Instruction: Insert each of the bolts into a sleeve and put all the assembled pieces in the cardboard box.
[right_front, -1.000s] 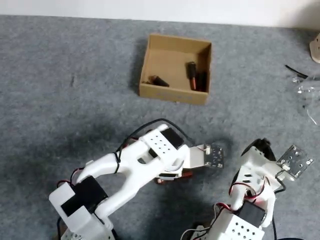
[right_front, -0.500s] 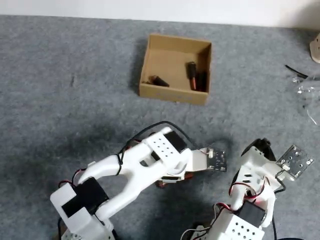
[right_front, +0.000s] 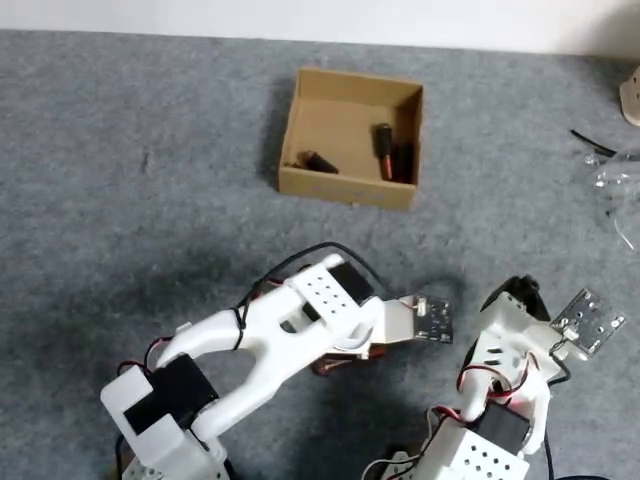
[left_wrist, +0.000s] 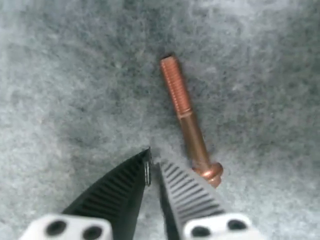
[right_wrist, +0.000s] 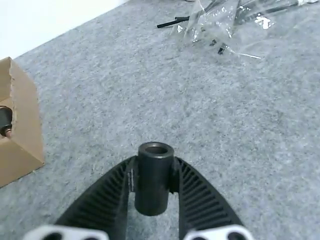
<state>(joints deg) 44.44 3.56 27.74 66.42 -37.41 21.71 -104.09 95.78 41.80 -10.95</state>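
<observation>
While my left gripper (left_wrist: 154, 162) hangs low over the grey carpet (left_wrist: 75, 75), its fingers are drawn almost together with nothing between them. Noted: the copper bolt (left_wrist: 187, 120) lies flat on the carpet just beside one fingertip, not between the two. Its head is next to that finger and its threaded end points away ahead of me, the long axis slanting a little off the fingers' line. The high view puts it at lower centre of the frame, under my left arm. At lower right, my right gripper (right_wrist: 154, 162) is clamped on a dark sleeve (right_wrist: 154, 187), held upright with its bore open upward. At upper centre sits the cardboard box (right_front: 345, 187), well apart, with assembled pieces (right_front: 383, 150) inside. Judgement: left arm is nearer; its fingers must part and shift sideways to straddle the shank.
</observation>
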